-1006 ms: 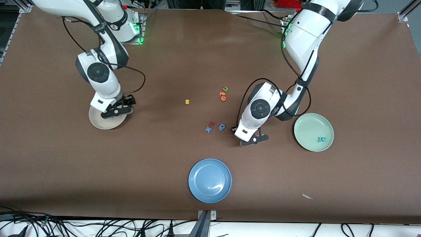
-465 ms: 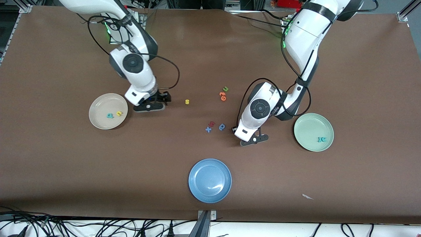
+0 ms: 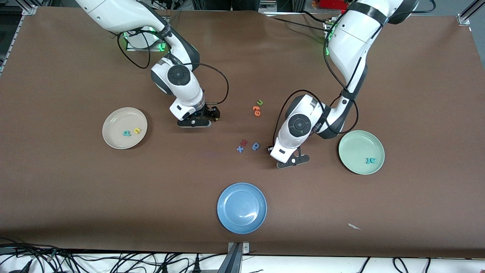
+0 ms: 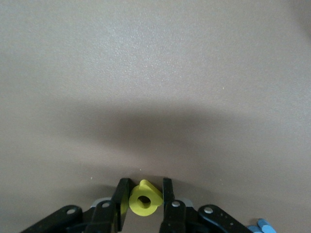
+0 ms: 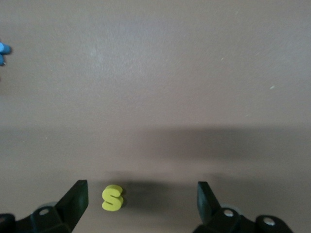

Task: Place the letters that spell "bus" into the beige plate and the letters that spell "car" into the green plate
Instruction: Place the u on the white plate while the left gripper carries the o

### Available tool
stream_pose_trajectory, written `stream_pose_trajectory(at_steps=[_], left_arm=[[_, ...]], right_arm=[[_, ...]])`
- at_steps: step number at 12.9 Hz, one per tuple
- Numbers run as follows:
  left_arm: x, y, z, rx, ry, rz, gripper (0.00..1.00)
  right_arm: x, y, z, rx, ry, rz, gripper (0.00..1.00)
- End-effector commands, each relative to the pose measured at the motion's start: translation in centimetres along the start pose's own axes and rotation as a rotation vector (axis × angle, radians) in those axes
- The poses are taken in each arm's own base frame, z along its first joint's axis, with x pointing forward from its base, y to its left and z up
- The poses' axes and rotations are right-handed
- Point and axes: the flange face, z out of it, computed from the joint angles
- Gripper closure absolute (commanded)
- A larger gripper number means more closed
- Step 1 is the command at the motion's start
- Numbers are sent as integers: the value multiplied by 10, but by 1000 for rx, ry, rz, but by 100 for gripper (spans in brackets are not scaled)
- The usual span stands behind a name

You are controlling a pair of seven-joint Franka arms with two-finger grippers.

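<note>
We see the b (image 3: 126, 133) and u (image 3: 137, 131) on the beige plate (image 3: 113, 117), two teal letters (image 3: 370, 160) on the green plate (image 3: 354, 142). Our left claw (image 4: 144, 201) grips the yellow a (image 4: 144, 198) mid-desk; our wide right claw (image 5: 141, 196) straddles the s (image 5: 112, 197).

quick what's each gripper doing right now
Left gripper: shut on the yellow a.
Right gripper: open, over the yellow s.

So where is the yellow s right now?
The yellow s lies on the brown table between the right claw's open fingers, in the middle stretch between the beige plate and the orange letters.
</note>
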Motion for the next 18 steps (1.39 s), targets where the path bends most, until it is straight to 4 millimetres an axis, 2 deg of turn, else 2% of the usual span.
stream_pose_trajectory(at_steps=[1, 3, 4, 6, 7, 9, 12, 13, 14, 15, 18], left_arm=[[10, -6, -8, 3, -3, -6, 76], [32, -33, -31, 33, -35, 55, 77], [48, -55, -44, 44, -52, 93, 77], [81, -110, -67, 60, -101, 221, 77], [97, -139, -76, 61, -120, 279, 77], [123, -196, -92, 55, -151, 381, 77], [150, -261, -94, 89, -153, 522, 75], [153, -272, -89, 118, -158, 552, 65], [154, -275, -86, 145, -162, 568, 40], [156, -276, -89, 159, -154, 569, 0], [180, -285, -140, 166, -76, 508, 0]], right_arm=[[-7, -20, 19, -7, 32, 30, 0], [-12, -29, 26, -13, 43, 47, 0], [-16, -33, 29, -12, 38, 48, 0], [-22, -38, 34, -16, 32, 41, 1], [-20, -34, 37, -28, 41, 29, 3], [-21, -33, 40, -35, 45, 15, 19], [-19, -28, 44, -46, 53, 3, 42], [-19, -28, 44, -46, 53, 3, 50], [-19, -28, 44, -47, 55, 0, 57], [-19, -28, 44, -48, 56, -1, 64], [-19, -28, 44, -48, 56, -1, 86]])
